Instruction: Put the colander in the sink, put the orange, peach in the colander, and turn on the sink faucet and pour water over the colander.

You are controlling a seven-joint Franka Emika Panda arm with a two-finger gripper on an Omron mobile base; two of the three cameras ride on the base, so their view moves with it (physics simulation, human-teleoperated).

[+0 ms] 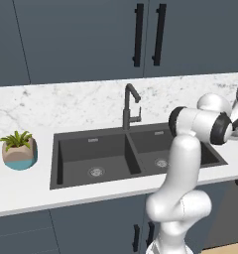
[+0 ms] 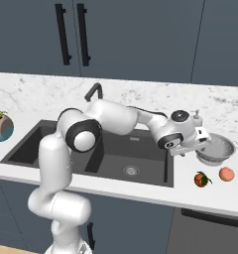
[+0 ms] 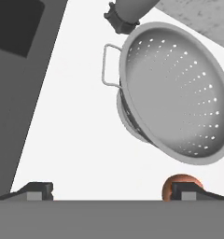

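The silver perforated colander (image 2: 219, 148) stands on the white counter right of the dark double-basin sink (image 2: 51, 144); the hand view looks down into the colander (image 3: 177, 91) and at one side handle. My gripper (image 2: 204, 143) hovers open just left of its rim with nothing between its fingertips (image 3: 188, 190). The orange (image 2: 202, 179) lies on the counter in front of the colander. The peach (image 2: 226, 174) lies just right of the orange and shows partly behind my right fingertip. The dark gooseneck sink faucet (image 1: 131, 106) stands behind the sink divider; no water runs.
A grey soap dispenser (image 2: 195, 119) stands just behind my hand and the colander. A potted plant (image 1: 19, 149) sits on the counter left of the sink. Dark cabinets (image 1: 116, 34) hang above the marble backsplash. The sink's right wall (image 3: 11, 93) is close on the hand's left.
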